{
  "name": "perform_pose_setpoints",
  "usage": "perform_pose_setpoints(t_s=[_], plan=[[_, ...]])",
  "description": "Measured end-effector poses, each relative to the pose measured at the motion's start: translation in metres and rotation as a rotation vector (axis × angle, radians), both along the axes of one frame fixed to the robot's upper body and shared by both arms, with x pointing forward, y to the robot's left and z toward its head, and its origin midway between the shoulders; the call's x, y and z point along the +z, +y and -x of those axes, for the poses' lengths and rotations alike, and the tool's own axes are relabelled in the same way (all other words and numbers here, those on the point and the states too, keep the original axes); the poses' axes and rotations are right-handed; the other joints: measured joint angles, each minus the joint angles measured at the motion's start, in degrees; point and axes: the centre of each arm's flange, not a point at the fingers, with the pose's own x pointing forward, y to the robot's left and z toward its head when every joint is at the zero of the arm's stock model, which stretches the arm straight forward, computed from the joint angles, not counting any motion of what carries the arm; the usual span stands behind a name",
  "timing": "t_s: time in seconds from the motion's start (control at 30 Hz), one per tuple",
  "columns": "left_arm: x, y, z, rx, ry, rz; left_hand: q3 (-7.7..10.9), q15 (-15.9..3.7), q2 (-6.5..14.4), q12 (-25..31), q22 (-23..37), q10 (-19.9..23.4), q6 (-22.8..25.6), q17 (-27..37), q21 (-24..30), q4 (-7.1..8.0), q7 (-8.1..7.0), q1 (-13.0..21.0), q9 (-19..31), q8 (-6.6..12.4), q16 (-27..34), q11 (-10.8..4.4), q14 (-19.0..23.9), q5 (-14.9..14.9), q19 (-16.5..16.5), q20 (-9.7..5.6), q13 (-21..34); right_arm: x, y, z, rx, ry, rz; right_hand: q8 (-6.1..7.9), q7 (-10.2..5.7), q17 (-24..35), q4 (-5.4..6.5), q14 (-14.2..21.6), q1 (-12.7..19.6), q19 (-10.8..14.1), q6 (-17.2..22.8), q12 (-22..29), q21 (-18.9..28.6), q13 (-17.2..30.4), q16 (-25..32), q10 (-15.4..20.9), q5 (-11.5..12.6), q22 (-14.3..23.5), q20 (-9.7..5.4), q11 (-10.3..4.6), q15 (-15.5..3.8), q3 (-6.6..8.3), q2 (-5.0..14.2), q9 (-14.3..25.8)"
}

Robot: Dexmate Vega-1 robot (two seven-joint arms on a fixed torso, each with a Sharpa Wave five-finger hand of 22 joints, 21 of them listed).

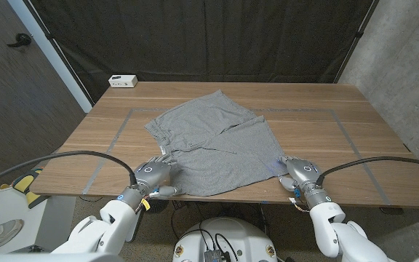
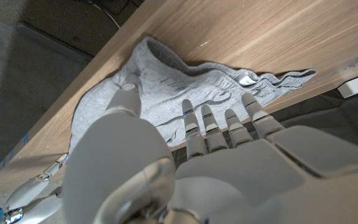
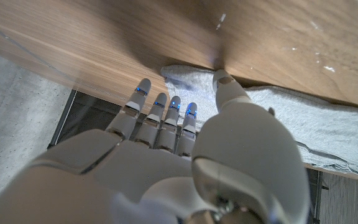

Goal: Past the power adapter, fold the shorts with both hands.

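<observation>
Right now the grey shorts (image 1: 213, 142) lie spread in the middle of the wooden table (image 1: 340, 124), the waistband along the left side and the leg hems toward the right and far side. The left hand (image 1: 155, 175) rests on the near left corner, fingers (image 2: 213, 124) stretched over the cloth; whether it grips, I cannot tell. The right hand (image 1: 300, 171) sits at the near right corner, thumb (image 3: 225, 84) touching the fabric, grasp unclear. A white power adapter (image 1: 123, 81) sits at the far left corner.
</observation>
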Motion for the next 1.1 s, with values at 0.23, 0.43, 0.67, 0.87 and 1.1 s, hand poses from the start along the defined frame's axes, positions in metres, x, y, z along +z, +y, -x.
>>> perform_pose_setpoints(t_s=[0.23,0.43,0.67,0.87,1.1], plan=[[0.01,-0.008,-0.003,0.003,0.029,-0.049,-0.75,0.0,-0.22,0.0,0.27,-0.11,3.7,0.1,0.0,0.29,-0.4,-0.16,0.09,0.55,0.0,0.11,0.0,0.44,-0.19,-0.19,0.0,-0.001,-0.001,-0.003,-0.011,0.006,0.005,0.0,-0.42,0.17,0.31,0.53,0.26,0.0,0.42,0.0,0.0,0.0,0.21,0.1,0.0,0.0,0.0,-0.1,-0.1,-0.31,-0.19,0.0],[0.008,-0.014,-0.004,0.018,0.036,-0.101,-1.1,-1.59,1.1,0.28,0.53,3.16,11.93,-0.07,0.92,0.14,-2.42,3.21,0.05,2.34,0.1,-1.47,1.6,1.42,1.01,-1.38,-0.01,-0.003,-0.002,-0.005,-0.015,0.001,0.006,0.36,-0.88,0.68,0.94,3.21,0.9,0.42,3.98,0.25,-0.01,-0.01,1.64,3.29,0.0,-0.01,-0.42,-0.59,-0.14,-0.94,0.46,-0.01],[0.005,-0.016,-0.008,0.047,-0.001,-0.145,-0.67,-3.38,5.41,1.07,0.79,7.95,19.4,-0.07,2.54,-0.28,-0.79,7.98,0.1,3.23,0.48,-2.19,4.96,0.64,3.48,-2.56,-0.01,-0.005,-0.001,-0.01,-0.019,-0.013,0.02,1.61,-2.4,2.78,1.19,8.59,3.96,2.39,9.98,1.7,0.23,0.47,5.29,8.76,0.01,0.15,-2.39,-2.54,-0.37,-1.18,2.01,-0.01],[0.004,-0.016,-0.01,0.071,-0.045,-0.175,-0.38,-3.41,8.0,1.34,1.06,11.53,26.09,-0.16,3.79,-0.58,-0.54,11.64,0.23,4.11,0.48,-2.87,7.95,-1.15,4.88,-3.35,-0.14,-0.008,-0.003,-0.017,-0.032,-0.021,0.039,1.37,-3.38,7.75,0.64,14.03,9.64,5.4,14.08,3.58,1.58,1.7,11.01,12.91,0.04,0.48,-4.59,-3.2,-0.68,-1.74,2.32,-0.02],[0.003,-0.016,-0.012,0.096,-0.112,-0.206,-0.07,-3.55,9.92,1.55,1.32,15.57,32.28,-0.34,5.32,-1.1,1.77,15.68,0.25,5.12,0.48,-3.87,10.85,-2.49,6.53,-3.76,0.01,-0.017,-0.011,-0.024,-0.062,-0.006,0.048,2.5,-2.47,21.19,1.35,25.02,17.05,10.07,27.53,11.47,5.04,5.44,23.63,24.91,-1.89,1.45,-6.16,-3.25,-2.73,-3.9,2.74,0.46]])
